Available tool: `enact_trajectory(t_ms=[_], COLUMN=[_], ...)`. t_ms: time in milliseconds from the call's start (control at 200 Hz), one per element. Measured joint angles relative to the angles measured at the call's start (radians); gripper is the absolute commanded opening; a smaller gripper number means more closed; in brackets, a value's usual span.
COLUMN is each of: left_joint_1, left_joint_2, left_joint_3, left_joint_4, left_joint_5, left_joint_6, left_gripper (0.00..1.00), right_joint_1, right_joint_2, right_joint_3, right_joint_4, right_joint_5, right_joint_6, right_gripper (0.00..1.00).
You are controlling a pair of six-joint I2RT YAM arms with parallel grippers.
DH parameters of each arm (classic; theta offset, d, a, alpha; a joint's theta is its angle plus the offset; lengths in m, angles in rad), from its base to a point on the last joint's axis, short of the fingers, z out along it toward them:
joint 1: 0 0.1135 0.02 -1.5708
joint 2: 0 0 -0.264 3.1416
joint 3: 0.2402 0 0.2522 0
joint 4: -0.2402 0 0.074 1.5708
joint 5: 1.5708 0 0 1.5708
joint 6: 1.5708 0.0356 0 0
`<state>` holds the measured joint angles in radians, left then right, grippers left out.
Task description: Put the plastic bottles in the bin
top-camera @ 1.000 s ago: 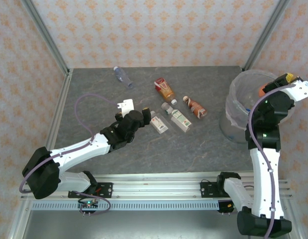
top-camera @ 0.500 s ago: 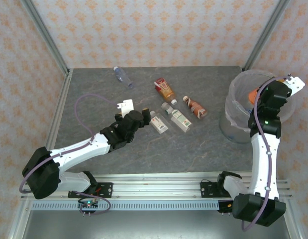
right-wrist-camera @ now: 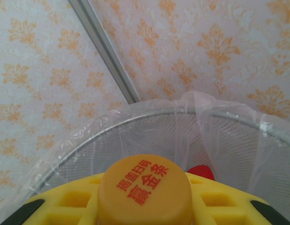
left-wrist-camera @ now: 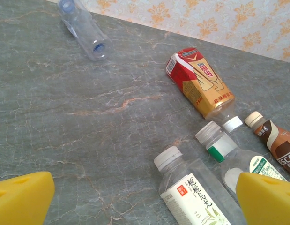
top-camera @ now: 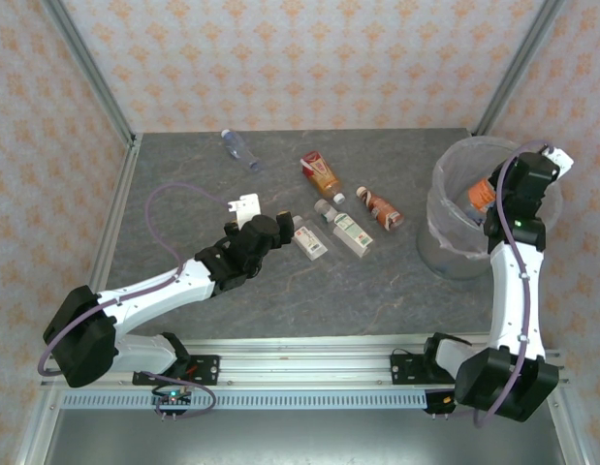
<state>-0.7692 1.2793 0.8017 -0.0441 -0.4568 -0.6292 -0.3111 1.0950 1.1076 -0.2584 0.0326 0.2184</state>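
My right gripper [top-camera: 501, 190] hangs over the bin [top-camera: 445, 237], shut on an orange-labelled bottle [top-camera: 480, 194] that slants down inside the rim. In the right wrist view its orange cap [right-wrist-camera: 145, 180] sits between my yellow pads [right-wrist-camera: 65, 206], above the bin's lined rim [right-wrist-camera: 135, 118]. My left gripper [top-camera: 280, 223] is open just left of a white-labelled bottle [top-camera: 309, 239] [left-wrist-camera: 196, 194]. Beside that lie a green-banded bottle [top-camera: 344, 229] [left-wrist-camera: 231, 157], a brown one [top-camera: 381, 207] [left-wrist-camera: 276, 140], a red-gold one [top-camera: 320, 174] [left-wrist-camera: 201, 82] and a clear one [top-camera: 239, 148] [left-wrist-camera: 84, 29].
A red piece [right-wrist-camera: 201, 171] shows inside the bin. Metal frame posts [top-camera: 86, 73] and patterned walls close the grey table [top-camera: 183, 174] at the back and sides. The bin stands at the table's right edge.
My right gripper has swung left and down from the bin's far right rim to over its opening, bringing the bottle with it. The left arm has stayed still.
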Motion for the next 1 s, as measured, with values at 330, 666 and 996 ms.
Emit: enact_trajectory(t_ms=[330, 666, 996], left_joint_1=[0.000, 0.026, 0.067], left_joint_2=[0.008, 0.026, 0.063], left_joint_3=[0.000, 0.002, 0.019], left_joint_4=[-0.016, -0.020, -0.038], left_joint_5=[0.004, 0.023, 0.058], left_joint_6=[-0.003, -0.037, -0.116], left_gripper=[1.00, 1.00, 1.00], right_joint_1=[0.000, 0.000, 0.006], right_joint_2=[0.031, 0.017, -0.097], right_joint_3=[0.000, 0.007, 0.038], right_joint_4=[-0.076, -0.153, -0.175], right_joint_5=[-0.005, -0.002, -0.162], right_joint_6=[0.035, 0.048, 0.076], right_gripper=[0.91, 0.99, 0.99])
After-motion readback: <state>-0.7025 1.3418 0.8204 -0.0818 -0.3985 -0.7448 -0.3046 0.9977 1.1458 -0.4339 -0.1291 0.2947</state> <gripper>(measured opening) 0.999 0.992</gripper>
